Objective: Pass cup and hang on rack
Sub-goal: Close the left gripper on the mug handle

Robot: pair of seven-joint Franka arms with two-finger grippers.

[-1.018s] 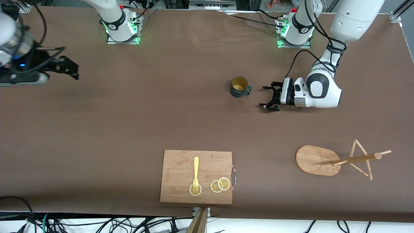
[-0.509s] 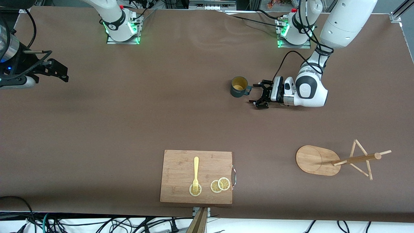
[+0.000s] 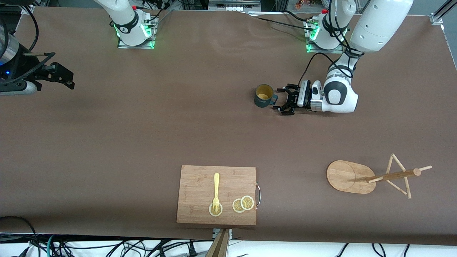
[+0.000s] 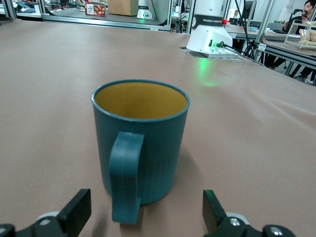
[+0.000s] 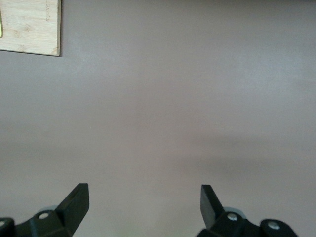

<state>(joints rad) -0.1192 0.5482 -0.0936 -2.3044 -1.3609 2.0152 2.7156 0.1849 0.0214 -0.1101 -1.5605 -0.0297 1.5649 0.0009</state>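
The cup (image 3: 264, 95) stands upright on the table (image 3: 142, 135), handle facing the left gripper (image 3: 285, 100), which sits low just beside it with fingers spread wide, not touching it. The rack (image 3: 371, 176) stands upright on its base, nearer the front camera at the left arm's end. The right gripper (image 3: 60, 75) waits with fingers apart above the right arm's end. A cutting board (image 3: 217, 194) holds a fork (image 3: 216, 191) and lemon slices (image 3: 243, 204).

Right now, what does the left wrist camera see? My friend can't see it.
A small teal-blue mug with a mustard-yellow inside stands upright on the brown table, its loop handle facing the camera. The left gripper is open, low before it, not touching.
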